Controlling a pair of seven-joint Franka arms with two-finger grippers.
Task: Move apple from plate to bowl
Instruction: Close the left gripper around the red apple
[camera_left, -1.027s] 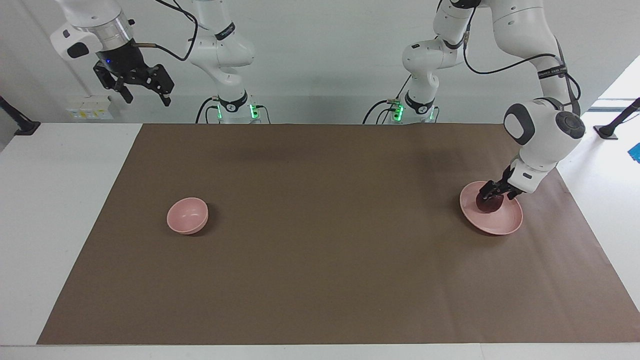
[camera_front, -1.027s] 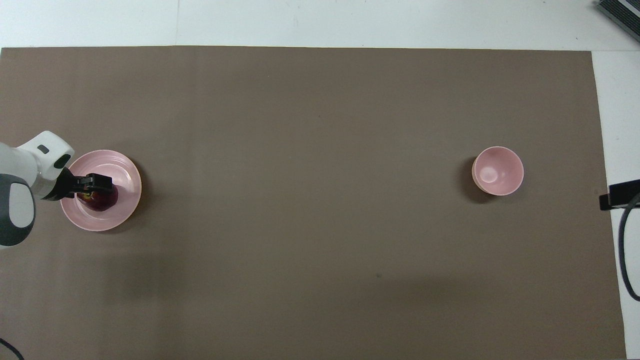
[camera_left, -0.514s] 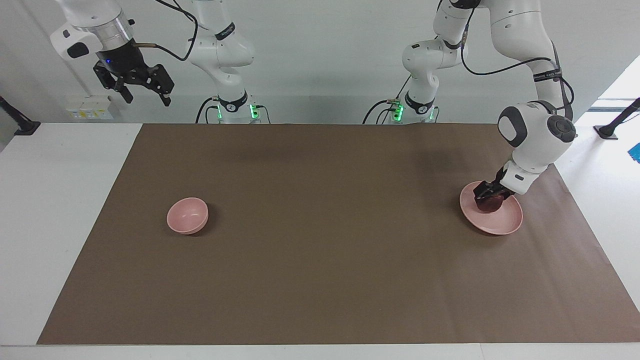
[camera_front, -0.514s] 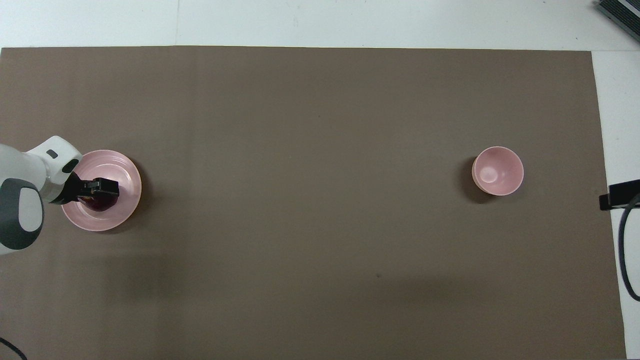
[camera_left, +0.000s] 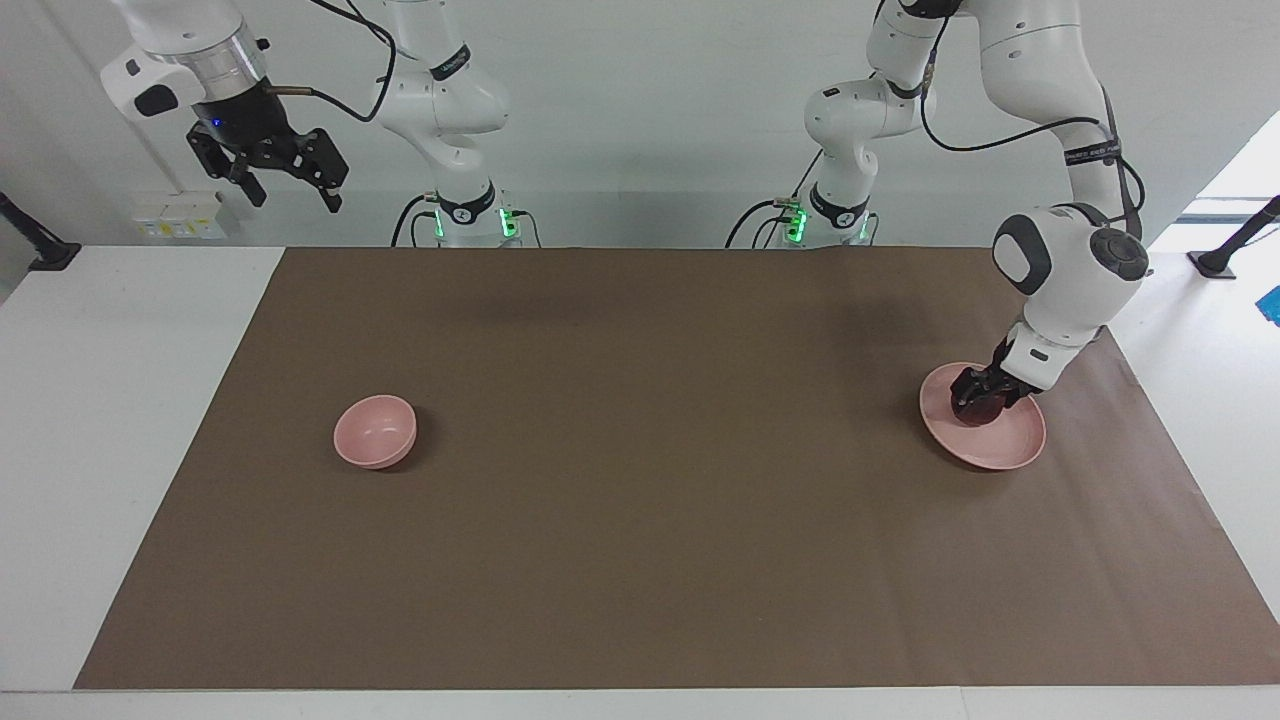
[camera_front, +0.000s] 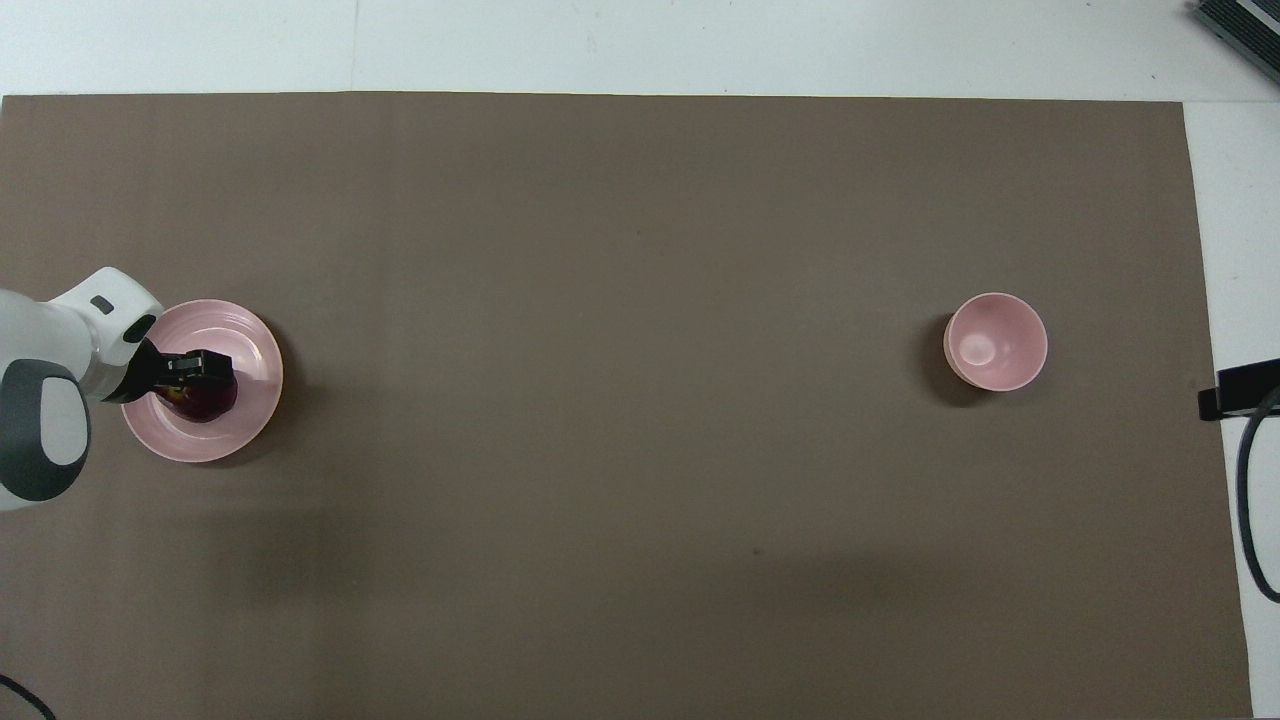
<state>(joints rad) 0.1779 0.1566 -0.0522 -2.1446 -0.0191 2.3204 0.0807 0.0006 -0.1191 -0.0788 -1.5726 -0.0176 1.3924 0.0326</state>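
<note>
The dark red apple (camera_left: 982, 410) (camera_front: 207, 404) sits on the pale pink plate (camera_left: 1008, 446) (camera_front: 218, 442) at the left arm's end of the brown mat. My left gripper (camera_left: 977, 397) (camera_front: 198, 383) has come down onto the plate, and its black fingers are shut on the apple's sides, covering its top. The small pale pink bowl (camera_left: 375, 431) (camera_front: 996, 342) stands with nothing in it toward the right arm's end of the mat. My right gripper (camera_left: 297, 200) waits high in the air at that end, fingers open and holding nothing.
A brown mat (camera_left: 640, 480) covers most of the white table, and only the plate and bowl stand on it. At the overhead view's edge by the bowl, a black part with a cable (camera_front: 1240, 390) pokes in.
The left gripper sank a little lower over the apple and its fingers drew in against it. The apple and plate stayed where they were, and the right arm has not moved.
</note>
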